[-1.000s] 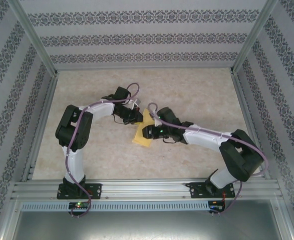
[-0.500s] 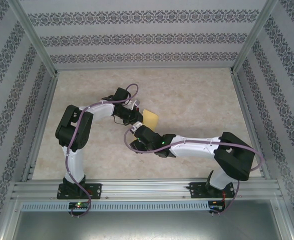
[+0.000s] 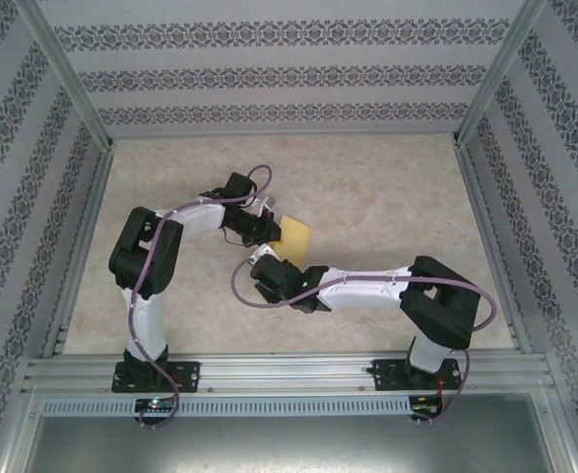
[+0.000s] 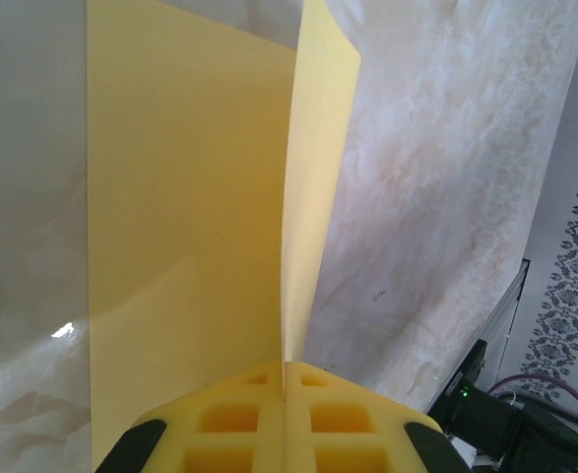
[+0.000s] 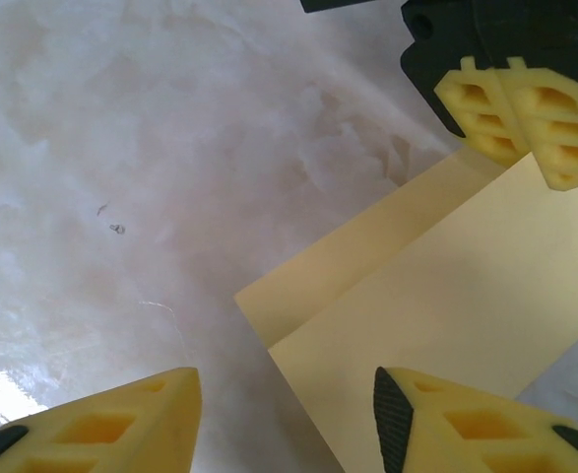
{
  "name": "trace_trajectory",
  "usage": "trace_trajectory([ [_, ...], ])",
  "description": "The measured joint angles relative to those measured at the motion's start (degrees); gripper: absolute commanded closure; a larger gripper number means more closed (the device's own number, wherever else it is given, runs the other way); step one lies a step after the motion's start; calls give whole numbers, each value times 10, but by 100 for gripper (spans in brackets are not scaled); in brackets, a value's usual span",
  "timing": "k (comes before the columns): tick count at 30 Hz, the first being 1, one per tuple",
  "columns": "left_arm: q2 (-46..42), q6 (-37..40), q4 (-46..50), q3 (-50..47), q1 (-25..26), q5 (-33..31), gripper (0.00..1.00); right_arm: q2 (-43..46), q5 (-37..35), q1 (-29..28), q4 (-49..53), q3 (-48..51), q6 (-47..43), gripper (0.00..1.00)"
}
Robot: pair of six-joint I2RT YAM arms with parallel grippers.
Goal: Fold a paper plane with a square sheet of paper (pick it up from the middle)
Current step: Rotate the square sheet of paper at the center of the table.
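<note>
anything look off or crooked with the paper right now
No tear or spill. The one oddity: the square sheet of paper, pinched at its fold by the left gripper with jaws shut, is not folded flush. Its two halves splay apart, and the right wrist view shows one layer's edge peeking past the other.

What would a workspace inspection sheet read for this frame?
Surface: beige marbled table, light glare.
Job's things: square sheet of paper, yellow, folded along one crease; no plane shape yet.
Clutter: nothing seen.
Grippers: left gripper shut on the sheet's crease; right gripper open beside the sheet's corner, holding nothing.
Cables: purple cable looped along each arm.
Surroundings: patterned walls, aluminium frame.
</note>
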State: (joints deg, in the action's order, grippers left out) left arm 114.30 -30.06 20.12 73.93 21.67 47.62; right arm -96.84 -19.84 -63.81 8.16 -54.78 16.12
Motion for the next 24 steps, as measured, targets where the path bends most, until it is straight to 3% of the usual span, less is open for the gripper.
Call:
trace_trajectory([
  [4,0,0,0,0,0,0,100,0,-10,-3,0,0,1,77],
  [10,0,0,0,0,0,0,100,9,-22,-3,0,0,2,98],
  [19,0,0,0,0,0,0,100,30,-14,7,-2,3,5,100],
  [24,0,0,0,0,0,0,100,56,2,23,-13,26,22,56],
])
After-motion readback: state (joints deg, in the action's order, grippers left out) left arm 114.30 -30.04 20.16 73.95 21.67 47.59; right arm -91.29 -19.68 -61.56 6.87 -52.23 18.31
